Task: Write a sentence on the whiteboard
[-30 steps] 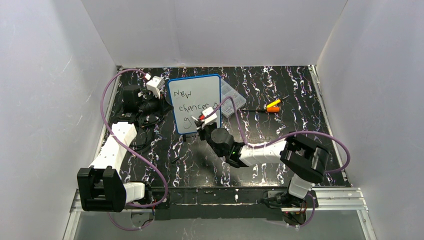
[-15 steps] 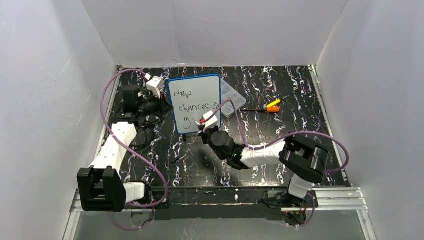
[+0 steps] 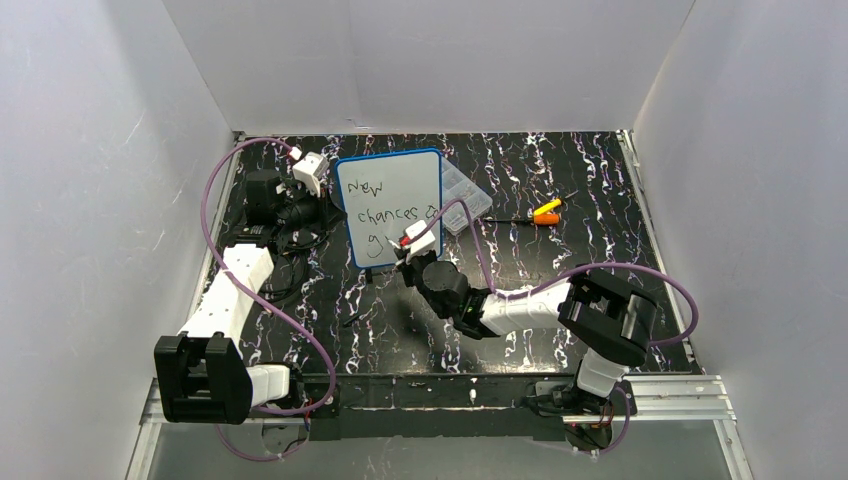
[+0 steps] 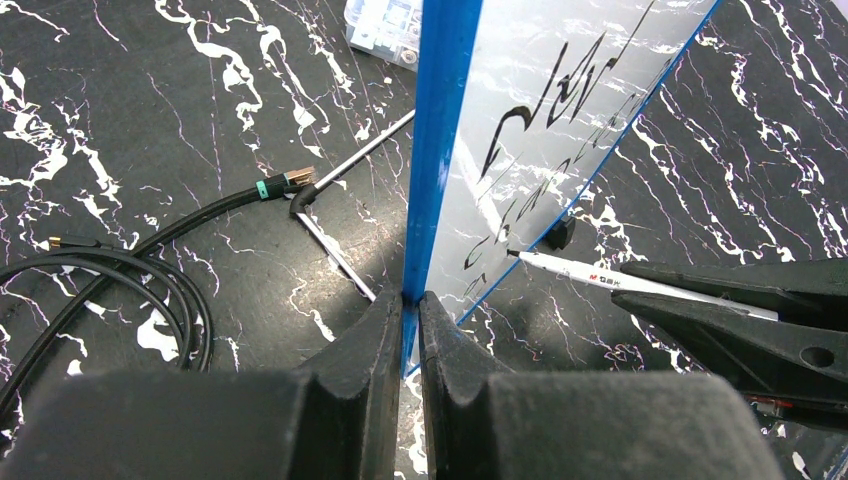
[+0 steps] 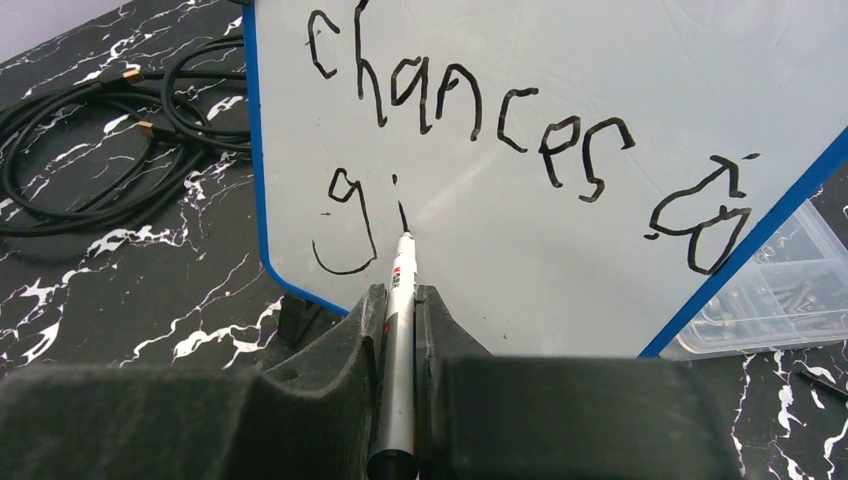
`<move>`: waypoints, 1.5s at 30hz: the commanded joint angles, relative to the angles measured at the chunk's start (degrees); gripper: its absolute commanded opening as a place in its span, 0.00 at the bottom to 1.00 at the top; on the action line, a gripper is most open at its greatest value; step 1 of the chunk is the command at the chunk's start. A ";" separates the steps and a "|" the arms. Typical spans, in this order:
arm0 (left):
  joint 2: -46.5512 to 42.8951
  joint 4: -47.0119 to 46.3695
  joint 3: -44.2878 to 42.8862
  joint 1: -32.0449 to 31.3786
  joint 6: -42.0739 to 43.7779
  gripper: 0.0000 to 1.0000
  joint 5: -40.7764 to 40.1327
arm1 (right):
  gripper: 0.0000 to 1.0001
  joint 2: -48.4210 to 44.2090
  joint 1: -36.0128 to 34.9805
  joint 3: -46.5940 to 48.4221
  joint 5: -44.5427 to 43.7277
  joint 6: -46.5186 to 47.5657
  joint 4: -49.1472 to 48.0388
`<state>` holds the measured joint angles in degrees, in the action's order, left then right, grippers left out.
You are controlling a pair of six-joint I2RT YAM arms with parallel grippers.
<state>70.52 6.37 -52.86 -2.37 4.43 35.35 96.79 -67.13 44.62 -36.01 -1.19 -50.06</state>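
Grip near the desk's front-centre: right gripper (image 5: pixel 400 300) clamped on the marker (image 5: pixel 403 262), tip at the short stroke beside the "g". Press lightly and keep strokes small so the upright board does not twist. Toward the far-left corner, left gripper (image 4: pixel 410 305) is pinched shut on the whiteboard (image 3: pixel 400 175) frame. Tip contact is unconfirmed, and the sentence (image 5: pixel 470 105) has its top line cut off in the right wrist view.

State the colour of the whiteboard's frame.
Bright blue. The whiteboard frame shows best edge-on in the left wrist view.
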 commanded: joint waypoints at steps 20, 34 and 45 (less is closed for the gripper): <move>-0.92 -1.01 0.30 -0.13 -0.14 0.00 1.99 | 0.01 -2.63 0.16 -1.29 -6.67 0.02 -4.39; -0.90 -1.02 0.31 -0.12 -0.22 0.00 2.04 | 0.01 -4.58 0.58 -2.53 -4.20 0.36 -6.56; -0.73 -1.02 0.31 -0.17 -0.20 0.00 2.09 | 0.01 -2.65 1.30 -0.71 -3.85 1.01 -6.89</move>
<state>70.52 6.28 -52.86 -2.37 4.38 35.40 93.27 -66.11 41.47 -38.85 -1.17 -52.93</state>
